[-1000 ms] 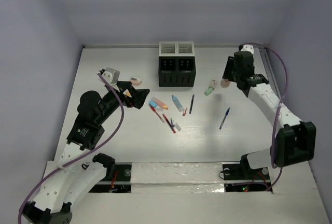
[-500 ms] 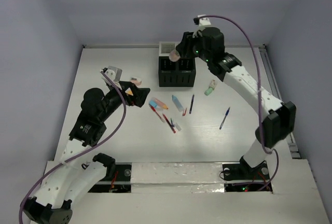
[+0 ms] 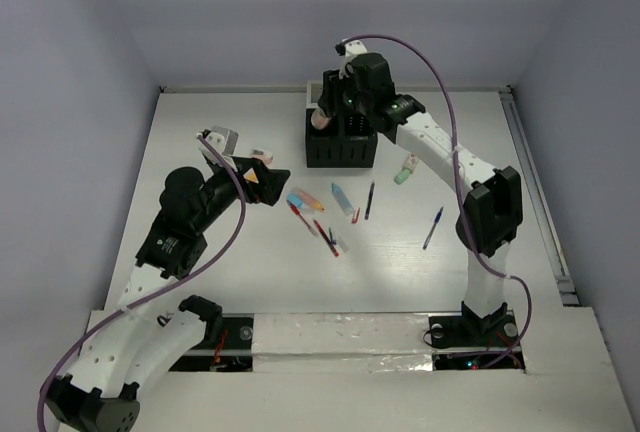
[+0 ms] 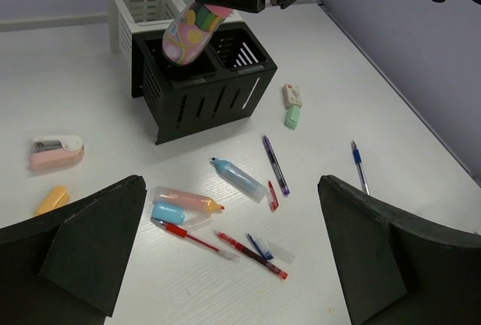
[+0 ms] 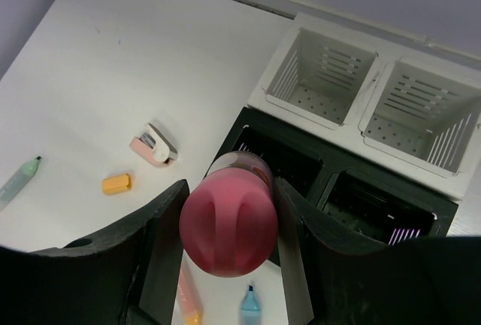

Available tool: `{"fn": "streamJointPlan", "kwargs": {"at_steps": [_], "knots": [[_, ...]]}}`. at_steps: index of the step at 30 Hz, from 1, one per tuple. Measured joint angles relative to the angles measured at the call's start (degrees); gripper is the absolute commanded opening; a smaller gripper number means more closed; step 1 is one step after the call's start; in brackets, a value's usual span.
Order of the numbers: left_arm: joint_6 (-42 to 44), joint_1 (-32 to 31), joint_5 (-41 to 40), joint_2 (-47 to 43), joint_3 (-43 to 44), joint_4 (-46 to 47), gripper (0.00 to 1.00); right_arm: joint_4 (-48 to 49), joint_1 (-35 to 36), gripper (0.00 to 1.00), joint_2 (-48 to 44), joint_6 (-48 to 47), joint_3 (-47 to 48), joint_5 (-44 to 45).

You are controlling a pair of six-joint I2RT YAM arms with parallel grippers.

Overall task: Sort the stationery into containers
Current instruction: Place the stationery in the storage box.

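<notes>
Finding: the right gripper (image 3: 328, 114) is clamped on a chunky see-through tub with a pink cap (image 4: 188, 35), one finger on each side of its barrel. It hangs over the near-left compartment of the black box (image 4: 203, 103). The tub's lower end is above that opening and looks clear of the rim, though the views do not fully settle it. The white box (image 5: 376, 99) behind looks empty.

The left gripper (image 3: 265, 184) stands wide open, holding nothing, beside the loose pens (image 4: 252, 253) and the light blue marker (image 4: 237, 178) lying on the table (image 4: 90, 69).

Risk: from the left wrist the tub leans rather than hanging straight. Released like that, it could strike the divider, rest across the rim or tip out. A descent off centre could push the box itself, which appears light.
</notes>
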Motion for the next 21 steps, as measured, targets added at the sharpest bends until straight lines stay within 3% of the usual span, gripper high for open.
{"fn": "streamJointPlan", "kwargs": {"at_steps": [8,14,17,18,21], "knots": [[0.0,0.0,-0.5,0.5,0.0,-0.1,0.99,-0.3,0.0,0.18,2.0,-1.4,2.0,1.0],[-0.3,0.4,-5.5,0.7,0.0,-2.1,0.99,-2.1,0.1,0.24,5.9,-2.6,3.0,2.1],[-0.5,1.3,-7.7,0.7,0.0,-2.9,0.99,-3.3,0.1,0.39,7.4,-2.9,3.0,2.8],[-0.5,1.6,-8.1,0.8,0.0,-2.9,0.99,-3.6,0.1,0.54,7.8,-3.0,3.0,3.0],[-0.7,2.3,-8.6,1.1,0.0,-3.0,0.99,-4.2,0.1,0.75,8.2,-3.1,3.5,3.1]]}}
